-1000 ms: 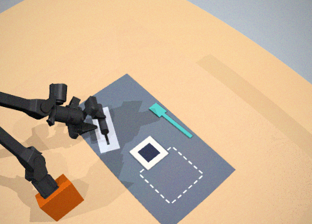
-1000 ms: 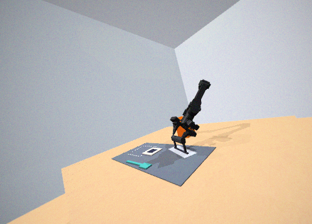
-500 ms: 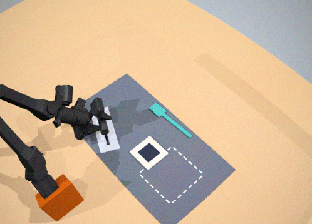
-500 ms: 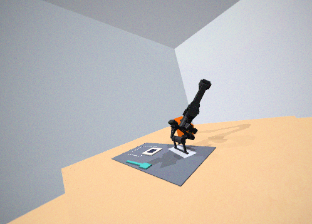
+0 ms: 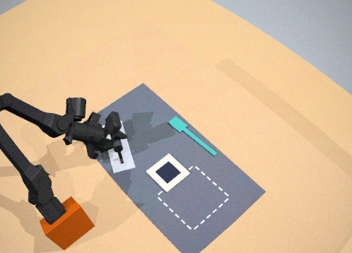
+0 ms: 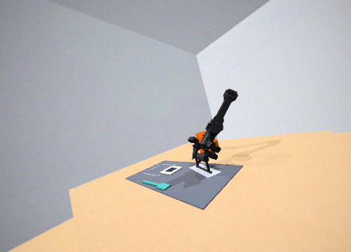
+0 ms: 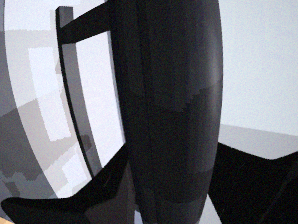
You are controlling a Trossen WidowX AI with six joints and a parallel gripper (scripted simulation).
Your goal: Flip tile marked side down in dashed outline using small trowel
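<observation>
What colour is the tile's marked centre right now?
Dark navy blue, framed by a white border on the tile. It shows best in the top view.
</observation>
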